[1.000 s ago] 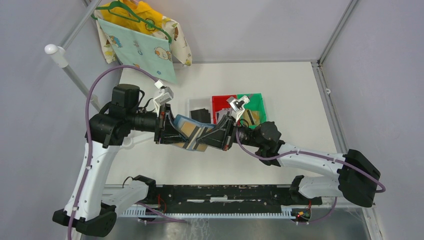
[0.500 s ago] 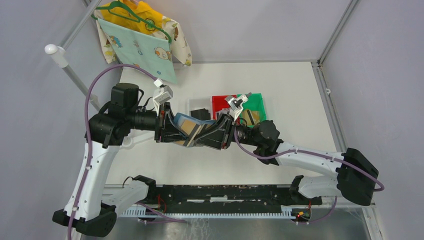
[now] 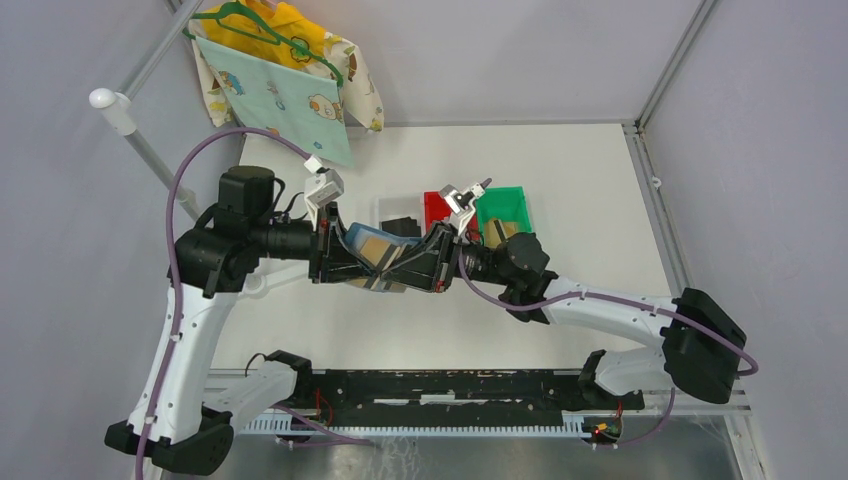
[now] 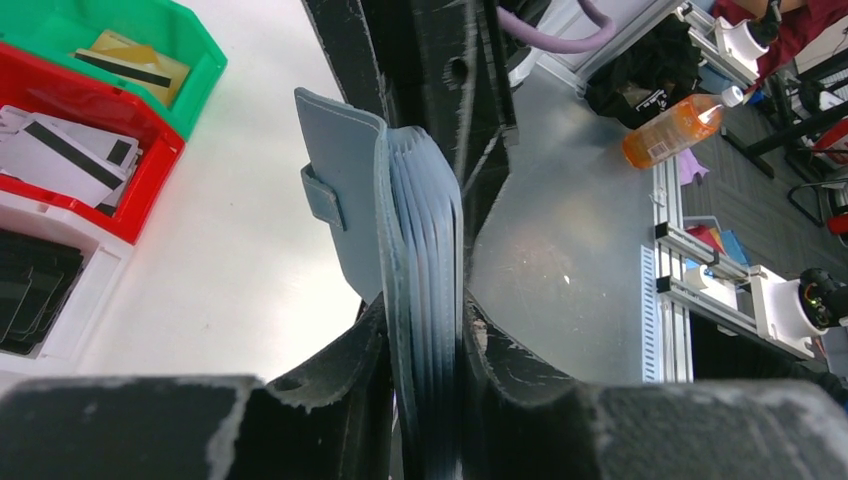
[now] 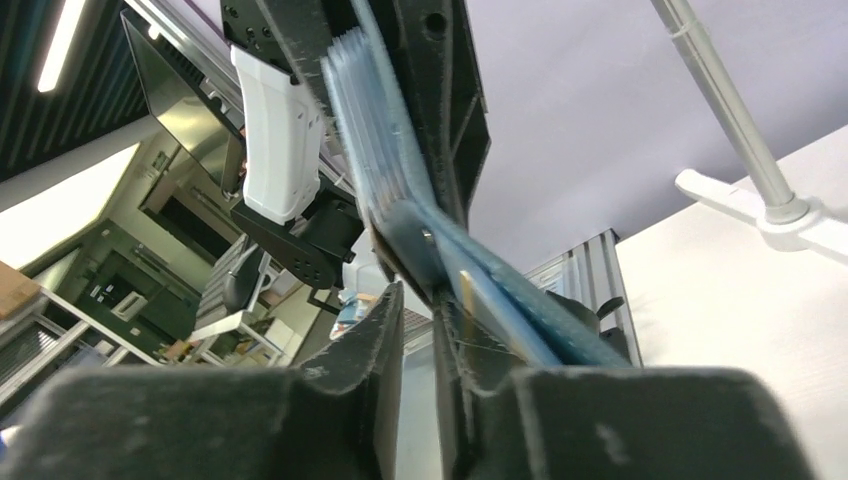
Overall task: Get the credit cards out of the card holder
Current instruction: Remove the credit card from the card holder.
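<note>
My left gripper (image 3: 345, 262) is shut on the slate-blue card holder (image 3: 372, 252) and holds it above the table. In the left wrist view its fingers clamp the holder's (image 4: 420, 220) stacked edges, strap tab to the left. My right gripper (image 3: 418, 268) is at the holder's right end, jaws a narrow gap apart with nothing between them. In the right wrist view the holder (image 5: 380, 130) lies along the outside of the right finger, with a thin tan card edge (image 5: 466, 300) showing. Gold (image 4: 135, 65), white (image 4: 60, 150) and black (image 4: 25, 290) credit cards lie in bins.
A white bin (image 3: 398, 207), a red bin (image 3: 431, 202) and a green bin (image 3: 505, 203) stand in a row behind the grippers. A pale blue patterned cloth (image 3: 280, 95) hangs at the back left. A white post (image 5: 770, 200) stands near the table's left edge.
My right gripper has moved left and a little back, closing in on the holder's right end. The left gripper keeps hold of the holder, barely moved.
</note>
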You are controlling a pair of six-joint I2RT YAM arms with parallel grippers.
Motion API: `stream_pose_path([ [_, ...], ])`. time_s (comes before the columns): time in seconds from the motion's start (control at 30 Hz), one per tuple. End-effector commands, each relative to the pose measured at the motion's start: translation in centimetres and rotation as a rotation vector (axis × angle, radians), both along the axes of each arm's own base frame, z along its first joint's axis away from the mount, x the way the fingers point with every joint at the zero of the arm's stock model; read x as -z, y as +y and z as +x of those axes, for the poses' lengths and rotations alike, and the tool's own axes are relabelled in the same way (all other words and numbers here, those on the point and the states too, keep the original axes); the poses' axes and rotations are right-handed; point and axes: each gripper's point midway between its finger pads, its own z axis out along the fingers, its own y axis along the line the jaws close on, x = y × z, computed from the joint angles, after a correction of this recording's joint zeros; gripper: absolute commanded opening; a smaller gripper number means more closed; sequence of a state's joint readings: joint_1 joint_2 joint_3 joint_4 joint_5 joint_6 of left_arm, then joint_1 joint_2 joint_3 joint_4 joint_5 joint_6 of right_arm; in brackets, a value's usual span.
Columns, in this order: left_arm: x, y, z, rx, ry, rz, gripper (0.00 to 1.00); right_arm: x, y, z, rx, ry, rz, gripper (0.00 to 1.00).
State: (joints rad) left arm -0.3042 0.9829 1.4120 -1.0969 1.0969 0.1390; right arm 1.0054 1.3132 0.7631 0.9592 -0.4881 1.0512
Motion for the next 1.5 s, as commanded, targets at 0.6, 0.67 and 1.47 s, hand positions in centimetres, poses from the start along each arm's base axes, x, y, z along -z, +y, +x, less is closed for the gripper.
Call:
stream_pose_path([
  [0.6, -3.1, -0.6, -3.4, 0.15, 0.029, -0.114, 0.39, 0.6, -1.3, 0.9, 0.075, 0.011, 0.019, 0.0],
  [0.67, -3.1, -0.6, -3.4, 0.151, 0.031, -0.114, 0.37, 0.8, -1.6, 0.9, 0.082, 0.014, 0.016, 0.0],
  [1.47, -2.0, -0.5, -2.1, 0.077, 0.02, -0.071, 0.07, -3.0, -1.4, 0.4, 0.039, -0.016, 0.128, 0.26],
])
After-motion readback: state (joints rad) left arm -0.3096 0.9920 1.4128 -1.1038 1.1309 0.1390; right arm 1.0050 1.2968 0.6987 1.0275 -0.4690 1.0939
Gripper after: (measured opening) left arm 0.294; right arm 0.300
